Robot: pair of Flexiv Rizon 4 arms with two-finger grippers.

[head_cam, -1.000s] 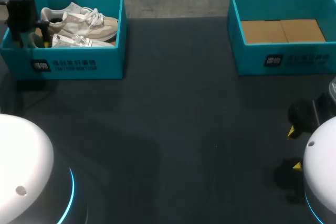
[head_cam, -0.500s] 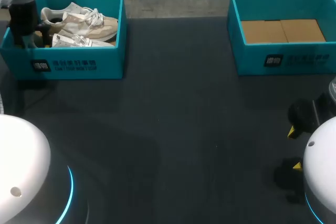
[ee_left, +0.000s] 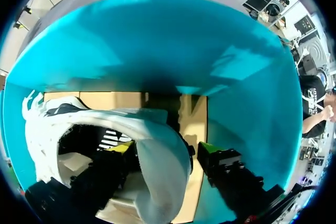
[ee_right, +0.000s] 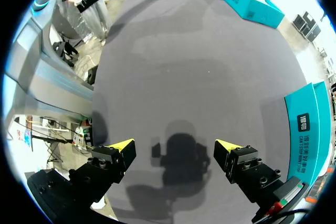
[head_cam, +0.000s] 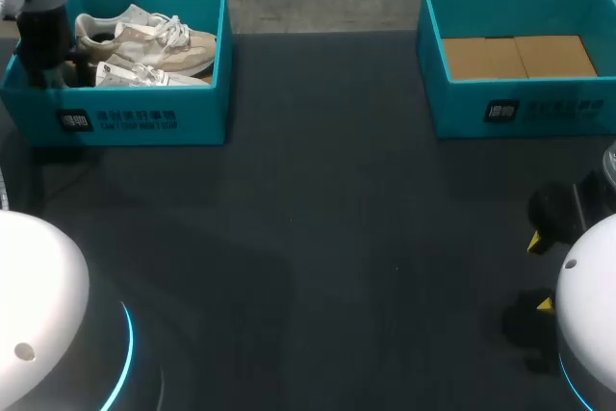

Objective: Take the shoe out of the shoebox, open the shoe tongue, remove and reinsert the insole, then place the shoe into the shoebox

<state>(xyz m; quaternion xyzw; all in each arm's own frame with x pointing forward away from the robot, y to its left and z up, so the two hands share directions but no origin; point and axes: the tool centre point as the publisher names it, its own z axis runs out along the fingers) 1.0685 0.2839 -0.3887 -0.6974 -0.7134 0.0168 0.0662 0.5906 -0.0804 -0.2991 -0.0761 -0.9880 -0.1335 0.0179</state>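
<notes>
A teal shoebox (head_cam: 144, 117) at the table's far left holds two white and beige lace-up shoes (head_cam: 144, 38) lying on their sides. My left arm (head_cam: 43, 31) reaches down into the box's left end. In the left wrist view my left gripper (ee_left: 165, 149) straddles the heel of a white shoe (ee_left: 157, 182). One finger is inside the shoe's opening and the other outside, with a thin gap showing, so the gripper is open. The box's teal wall (ee_left: 157, 40) lies just ahead. My right gripper (ee_right: 175, 145) hangs open above the bare dark tabletop, near the table's front right (head_cam: 539, 271).
A second teal box (head_cam: 520, 108) stands at the far right with only a brown cardboard floor showing inside. The right wrist view also takes in this box (ee_right: 302, 124) beside the gripper. The dark table (head_cam: 318, 218) stretches between the two boxes.
My left gripper has shifted slightly at the box's left end, and its fingers have drawn closer together around the shoe's heel. The right arm has not moved.
</notes>
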